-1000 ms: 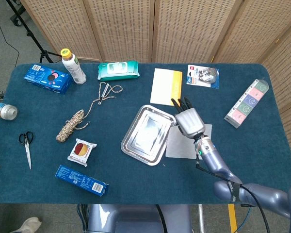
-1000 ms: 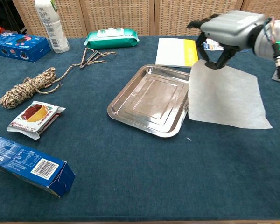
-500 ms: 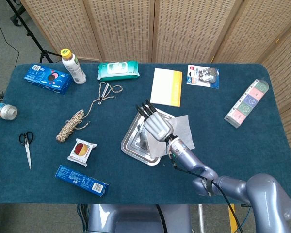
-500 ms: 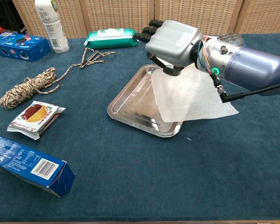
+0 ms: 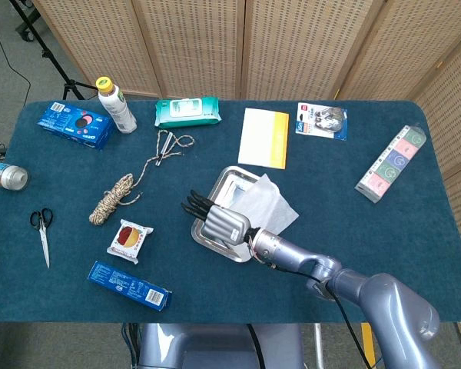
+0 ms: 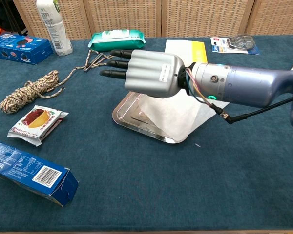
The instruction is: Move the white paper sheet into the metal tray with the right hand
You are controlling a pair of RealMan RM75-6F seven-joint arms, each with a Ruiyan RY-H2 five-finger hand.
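The metal tray (image 5: 232,184) lies mid-table; its near left rim (image 6: 123,116) shows in the chest view. My right hand (image 5: 220,224) hovers over the tray's near left part, fingers stretched out toward the left, and appears large in the chest view (image 6: 149,75). The white paper sheet (image 5: 267,201) hangs crumpled from under the palm and drapes across the tray, its right side (image 6: 185,117) spilling over the tray's right rim onto the cloth. The hold itself is hidden beneath the palm. My left hand is out of sight.
A yellow-edged notepad (image 5: 263,137) lies just behind the tray. Left of the tray are a coiled rope (image 5: 115,197), a snack pack (image 5: 130,239) and a blue box (image 5: 129,285). A wipes pack (image 5: 187,111) and a bottle (image 5: 115,104) stand at the back.
My right hand has swept leftward from beside the tray to over its left part, dragging the paper off the cloth and onto the tray.
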